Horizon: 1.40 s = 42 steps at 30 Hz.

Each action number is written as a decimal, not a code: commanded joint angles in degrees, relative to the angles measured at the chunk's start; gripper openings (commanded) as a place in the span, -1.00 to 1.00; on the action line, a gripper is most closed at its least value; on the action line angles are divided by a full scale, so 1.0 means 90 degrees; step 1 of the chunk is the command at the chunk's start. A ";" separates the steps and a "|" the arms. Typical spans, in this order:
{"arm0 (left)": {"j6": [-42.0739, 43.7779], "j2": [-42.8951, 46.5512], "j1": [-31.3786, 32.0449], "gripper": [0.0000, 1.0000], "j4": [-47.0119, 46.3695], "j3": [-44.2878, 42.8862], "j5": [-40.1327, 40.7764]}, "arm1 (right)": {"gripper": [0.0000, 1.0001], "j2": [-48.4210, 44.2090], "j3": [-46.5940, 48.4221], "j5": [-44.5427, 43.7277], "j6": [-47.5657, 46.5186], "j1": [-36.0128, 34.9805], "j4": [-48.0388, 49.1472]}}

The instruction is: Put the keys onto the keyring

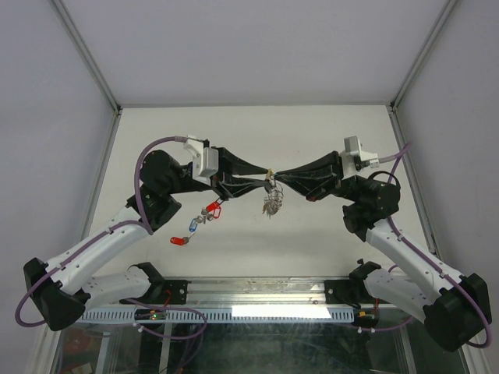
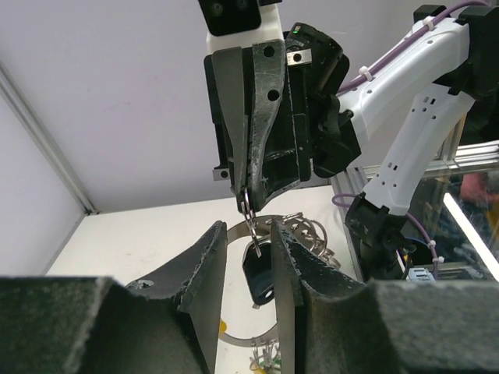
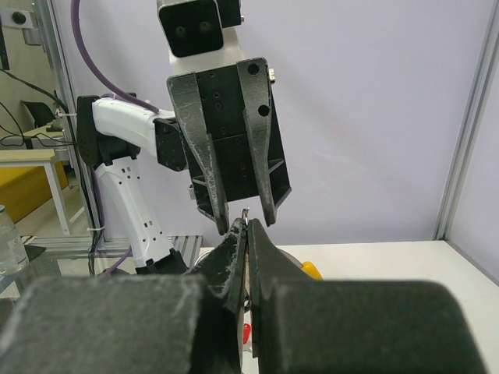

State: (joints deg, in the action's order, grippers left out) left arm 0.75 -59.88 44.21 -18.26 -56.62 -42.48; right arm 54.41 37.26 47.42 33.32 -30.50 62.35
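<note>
Mid-threading, the right end effector [image 1: 271, 174] pinches the keyring [image 2: 242, 340] while the left end effector [image 2: 246, 227], spread around a hanging key [image 2: 260, 277], likely must close on it next

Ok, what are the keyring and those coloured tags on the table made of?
Keyring: thin wire, probably metal, with bright silver glints. Red tag and blue tag: likely plastic, flat saturated colour, though too small to be sure.

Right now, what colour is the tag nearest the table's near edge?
The tag is red; top view shows it best.
</note>
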 commanded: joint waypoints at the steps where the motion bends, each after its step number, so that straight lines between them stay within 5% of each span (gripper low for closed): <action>1: -0.0134 -0.0031 0.0099 -0.47 -0.0449 -0.0033 -0.0110 | -1.00 -0.0085 0.0079 -0.0053 -0.0091 0.0015 0.0463; 36: -0.0164 -0.0282 0.0260 -1.00 -0.0519 -0.0168 -0.0091 | -1.00 -0.0049 0.0044 0.0040 -0.0122 -0.0002 0.0381; 42: 0.0192 -0.0385 0.0259 -1.00 0.0408 -0.0543 0.0108 | -0.87 -0.0245 0.0170 0.0490 -0.0702 -0.0008 -0.0474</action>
State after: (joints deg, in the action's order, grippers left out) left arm -0.08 -62.72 45.80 -18.61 -57.41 -42.48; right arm 54.28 37.04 48.60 31.75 -30.37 62.54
